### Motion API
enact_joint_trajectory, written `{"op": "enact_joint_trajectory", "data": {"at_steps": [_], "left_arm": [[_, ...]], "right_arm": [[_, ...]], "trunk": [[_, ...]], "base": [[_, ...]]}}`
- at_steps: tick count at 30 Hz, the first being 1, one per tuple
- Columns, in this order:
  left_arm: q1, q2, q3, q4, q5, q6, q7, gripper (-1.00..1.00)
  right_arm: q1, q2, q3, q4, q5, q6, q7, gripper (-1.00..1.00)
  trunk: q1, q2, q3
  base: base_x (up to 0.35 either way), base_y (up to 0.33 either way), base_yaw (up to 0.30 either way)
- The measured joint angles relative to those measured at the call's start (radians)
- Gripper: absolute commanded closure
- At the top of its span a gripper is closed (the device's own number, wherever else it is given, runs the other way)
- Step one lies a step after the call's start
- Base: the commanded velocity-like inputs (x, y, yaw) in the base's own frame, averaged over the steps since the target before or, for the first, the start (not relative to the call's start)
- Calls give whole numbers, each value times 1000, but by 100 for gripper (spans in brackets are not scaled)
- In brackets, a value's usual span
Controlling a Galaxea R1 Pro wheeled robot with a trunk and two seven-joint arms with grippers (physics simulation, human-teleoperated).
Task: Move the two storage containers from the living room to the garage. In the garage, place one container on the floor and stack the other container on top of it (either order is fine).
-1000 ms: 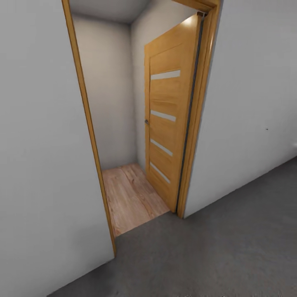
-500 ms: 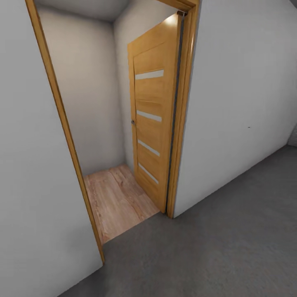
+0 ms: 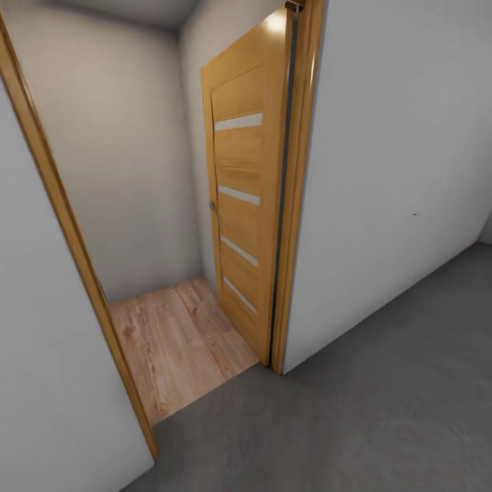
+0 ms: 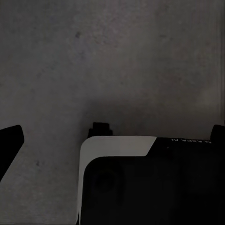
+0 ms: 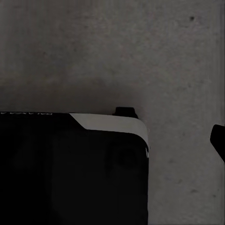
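Note:
The two storage containers are out of view. The head view looks from the garage's dark grey concrete floor (image 3: pixel 355 417) toward an open light wooden door (image 3: pixel 242 198) with four frosted glass strips. In the left wrist view my left gripper (image 4: pixel 112 136) hangs open over the concrete, one dark fingertip (image 4: pixel 9 143) at each side edge and nothing between them. In the right wrist view my right gripper (image 5: pixel 112 140) also hangs over the concrete. One of its fingertips (image 5: pixel 219 140) sits far out at the edge, and the other is lost against the dark body below.
Beyond the wooden door frame (image 3: pixel 294 191), light wood plank flooring (image 3: pixel 174 342) leads into a narrow white-walled passage. White walls (image 3: pixel 396 171) flank the opening on both sides. The frame's left post (image 3: pixel 75 273) stands close. My black, white-edged base (image 4: pixel 140 183) lies under both wrists.
The whole head view has shifted: the doorway now sits further left and looks larger, so the camera has moved closer and turned. The door itself has not swung.

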Motion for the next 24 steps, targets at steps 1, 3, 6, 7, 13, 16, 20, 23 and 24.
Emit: {"op": "enact_joint_trajectory", "data": {"at_steps": [1, 3, 6, 7, 13, 16, 20, 23, 24], "left_arm": [[0, 0, 0, 0, 1, 0, 0, -100], [0, 0, 0, 0, 1, 0, 0, -100], [0, 0, 0, 0, 1, 0, 0, -100], [0, 1, 0, 0, 1, 0, 0, -100], [0, 0, 0, 0, 3, -1, 0, -100], [0, -1, 0, 0, 3, -1, 0, -100], [0, -1, 0, 0, 4, -1, 0, -100], [0, -1, 0, 0, 5, -1, 0, -100], [0, -1, 0, 0, 5, -1, 0, -100]], "right_arm": [[0, 0, 0, 0, 0, 0, -1, -100], [0, 0, 0, 0, 0, 0, -1, -100], [0, 0, 0, 0, 0, 0, -1, -100], [0, 0, 0, 0, 0, 0, -1, -100], [0, 7, 1, 0, -4, 5, 0, -100], [0, 9, 1, 0, -6, 6, 1, -100], [0, 9, 1, 0, -7, 11, 2, -100], [0, 6, 1, -1, -6, 11, 2, -100], [0, 6, 1, -1, -6, 11, 2, -100]], "trunk": [[0, 0, 0], [0, 0, 0], [0, 0, 0], [0, 0, 0], [0, 0, 0], [0, 0, 0], [0, 0, 0], [0, 0, 0], [0, 0, 0]], "base": [[300, -103, 0], [300, -103, 0], [300, -101, 0], [305, -66, 0], [313, -25, 0], [320, -3, 0], [321, -1, 0], [321, 0, 0], [321, 0, 0]]}}
